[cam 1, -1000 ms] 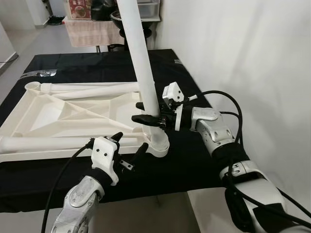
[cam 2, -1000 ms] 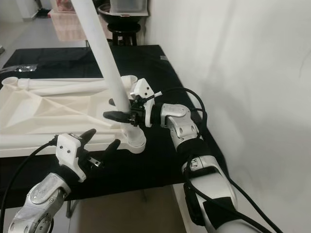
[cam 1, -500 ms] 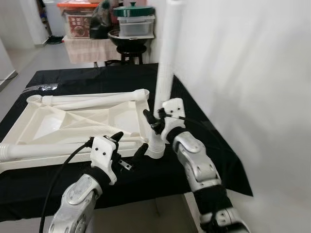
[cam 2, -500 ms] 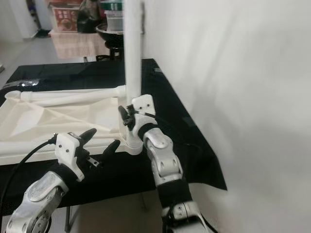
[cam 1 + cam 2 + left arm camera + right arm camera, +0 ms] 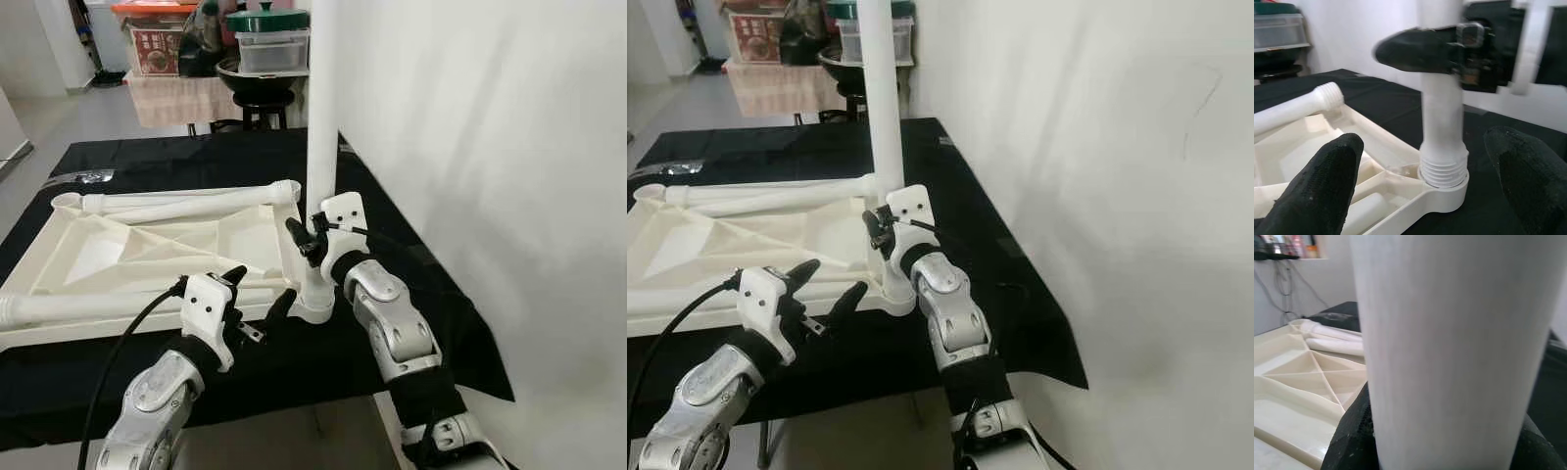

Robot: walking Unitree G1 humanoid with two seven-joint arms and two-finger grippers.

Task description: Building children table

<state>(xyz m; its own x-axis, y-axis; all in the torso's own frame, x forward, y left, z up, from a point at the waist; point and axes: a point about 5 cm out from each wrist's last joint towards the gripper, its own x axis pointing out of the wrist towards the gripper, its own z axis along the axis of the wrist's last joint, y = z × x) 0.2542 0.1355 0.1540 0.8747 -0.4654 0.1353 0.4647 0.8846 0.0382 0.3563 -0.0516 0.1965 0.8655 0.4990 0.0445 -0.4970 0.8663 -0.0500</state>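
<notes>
Since 1 second ago, the white leg has swung from a slant to upright at centre frame, its threaded end seated in the corner socket of the upturned tabletop. I see my right gripper clamped around the leg low down, just above the socket. My left gripper hovers at lower centre beside that corner, fingers spread wide and holding nothing. 2 more legs lie on the tabletop, upper left.
</notes>
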